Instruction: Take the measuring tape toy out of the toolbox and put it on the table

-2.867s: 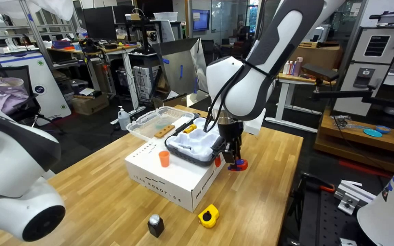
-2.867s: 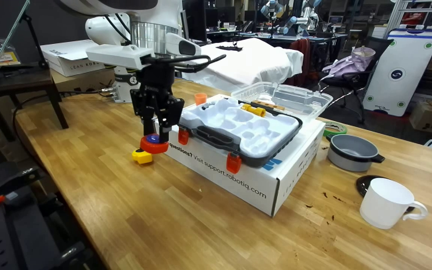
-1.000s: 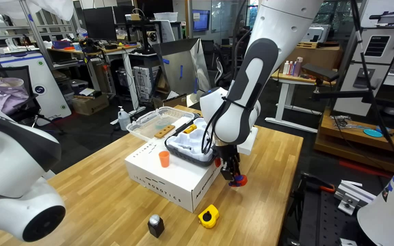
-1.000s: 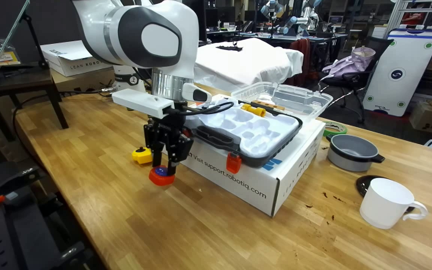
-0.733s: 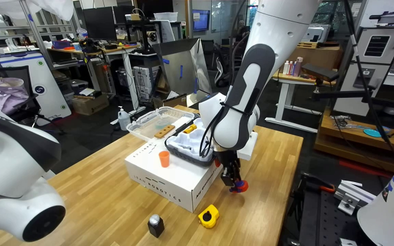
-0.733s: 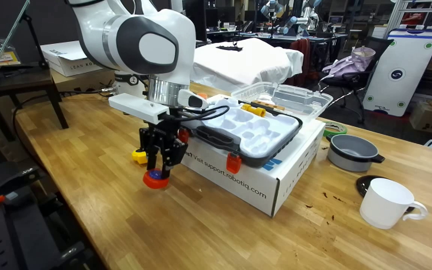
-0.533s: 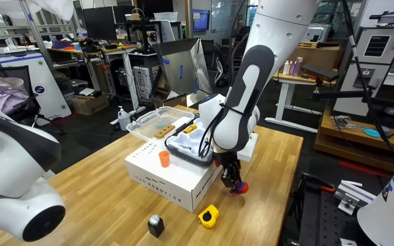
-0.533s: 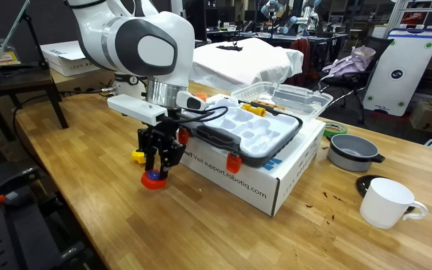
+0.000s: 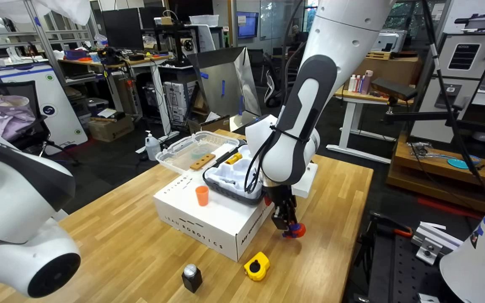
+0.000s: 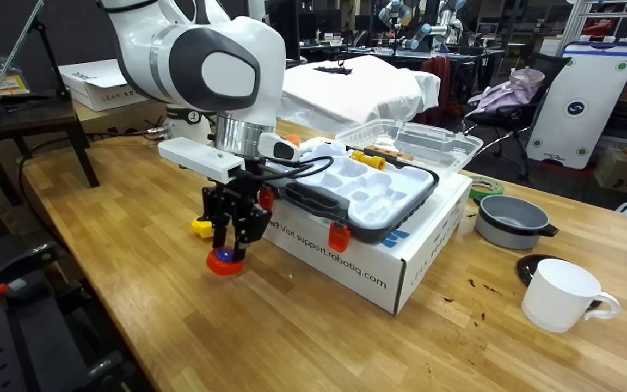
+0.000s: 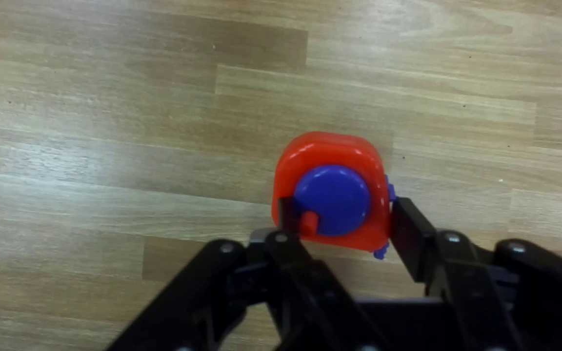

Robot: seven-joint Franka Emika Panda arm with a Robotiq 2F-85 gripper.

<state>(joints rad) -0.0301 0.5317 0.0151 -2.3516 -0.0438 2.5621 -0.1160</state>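
The measuring tape toy, red with a blue disc, shows in the wrist view [image 11: 334, 195] and in both exterior views [image 9: 296, 230] [image 10: 225, 264]. My gripper [image 11: 342, 213] [image 10: 229, 251] is shut on it, one finger against each side, and points down. The toy is low over the wooden table [image 9: 322, 252], beside the white box. A shadow lies under it; I cannot tell how large any gap is. The toolbox [image 10: 381, 188] [image 9: 232, 174] lies open on the white box, with a white moulded tray and a yellow piece in it.
The white box [image 9: 200, 227] stands beside the arm. A yellow tape measure [image 9: 257, 266] lies near the toy. An orange cup [image 9: 202, 196] is on the box. A black-bodied bottle [image 9: 192, 277], a grey pot [image 10: 512, 223] and a white mug [image 10: 561, 296] stand around. Another arm [image 9: 19, 235] is opposite.
Over about three seconds my gripper has come down from beside the toolbox to low over the table, carrying the toy. In the last half second it has hardly moved.
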